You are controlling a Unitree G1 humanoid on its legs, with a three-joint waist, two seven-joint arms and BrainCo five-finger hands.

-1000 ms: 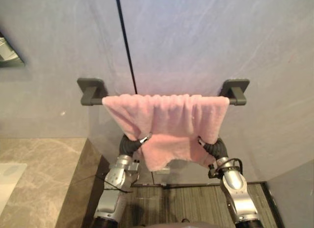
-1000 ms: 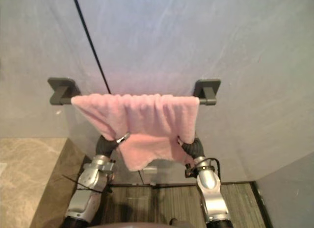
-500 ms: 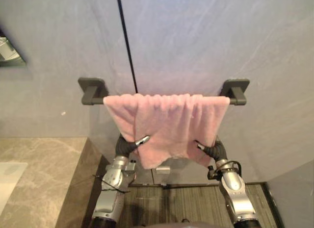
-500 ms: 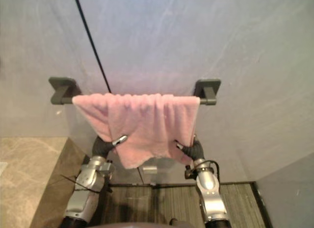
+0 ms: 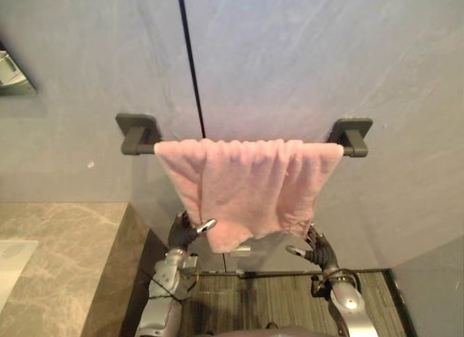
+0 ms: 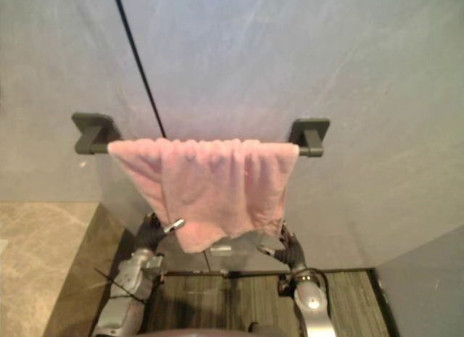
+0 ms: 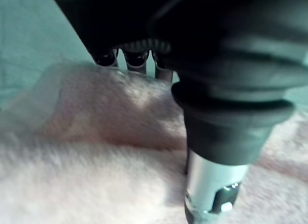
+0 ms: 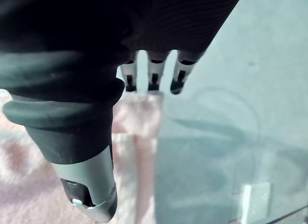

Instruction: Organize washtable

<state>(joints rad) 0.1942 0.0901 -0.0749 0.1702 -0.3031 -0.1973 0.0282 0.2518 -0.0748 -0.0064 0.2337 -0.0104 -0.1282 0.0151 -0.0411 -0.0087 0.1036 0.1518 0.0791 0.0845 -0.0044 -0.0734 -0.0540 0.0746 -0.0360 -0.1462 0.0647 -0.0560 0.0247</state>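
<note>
A: What's on view?
B: A grey wall (image 5: 304, 61), with a pink towel (image 5: 246, 181) draped over a dark towel bar (image 5: 138, 138).
A: And the hands?
B: The left hand (image 5: 185, 233) is at the towel's lower left edge, open, not holding it. The right hand (image 5: 317, 248) is just below, fingers spread, empty.

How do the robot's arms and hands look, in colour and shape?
The left arm and right arm are silver-grey, with smooth rounded shells. A dark ribbed cover, like a bellows, wraps each wrist and hand back. The left hand and right hand have slim silver fingers with dark tips and a thicker silver thumb.
</note>
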